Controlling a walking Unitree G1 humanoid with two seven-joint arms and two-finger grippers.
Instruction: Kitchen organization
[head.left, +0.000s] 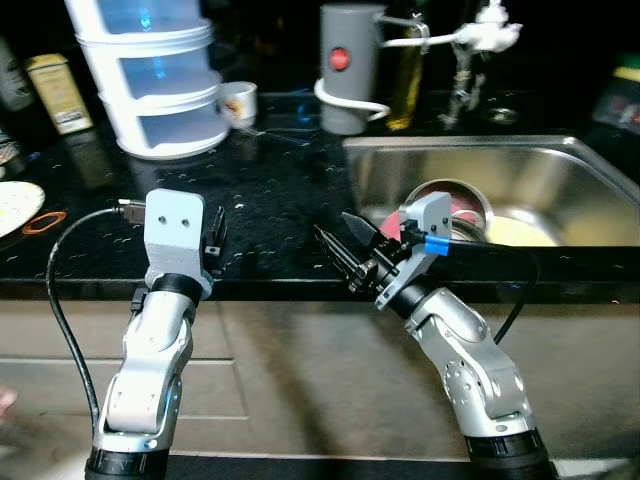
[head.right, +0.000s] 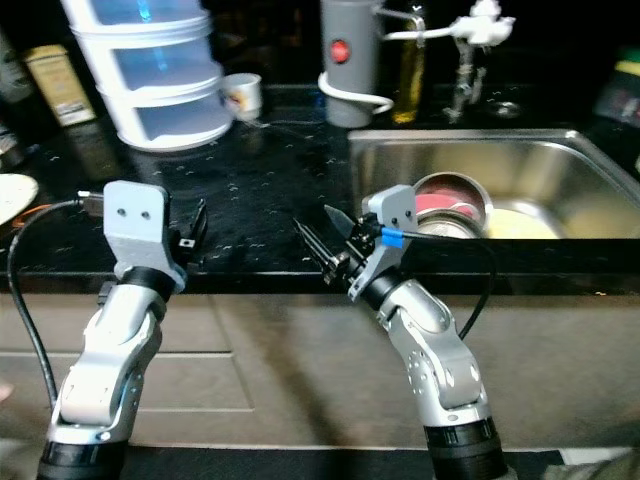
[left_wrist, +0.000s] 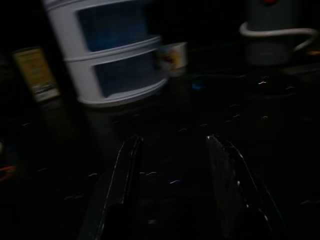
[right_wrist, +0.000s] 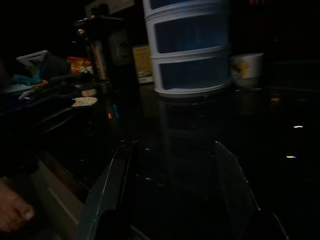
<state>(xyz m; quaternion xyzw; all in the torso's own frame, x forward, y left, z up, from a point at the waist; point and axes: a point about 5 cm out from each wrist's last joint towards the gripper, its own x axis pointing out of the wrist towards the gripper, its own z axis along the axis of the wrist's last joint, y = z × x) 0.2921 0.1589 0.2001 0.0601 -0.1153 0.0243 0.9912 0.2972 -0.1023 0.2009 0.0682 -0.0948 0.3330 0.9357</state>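
Note:
Both arms are raised in front of the black countertop (head.left: 270, 190). At the counter's front edge my left gripper (head.left: 214, 235) is open and holds nothing; its fingers (left_wrist: 122, 180) point toward a white stacked container (head.left: 155, 75) with blue-tinted tiers. A small printed cup (head.left: 238, 102) stands beside that container. My right gripper (head.left: 332, 226) is open and empty too, hovering over the counter edge just left of the steel sink (head.left: 540, 180). Its fingers (right_wrist: 117, 185) aim across the counter at the same container (right_wrist: 190, 47).
A grey canister (head.left: 348, 65) with a red button, an oil bottle (head.left: 405, 80) and a white faucet (head.left: 480, 35) stand behind the sink. A reddish pot (head.left: 455, 205) and a yellow plate (head.left: 520, 232) lie in the sink. A yellow tin (head.left: 60, 92) and a plate (head.left: 12, 208) sit far left. A person's hand is in front of the cabinets at the left.

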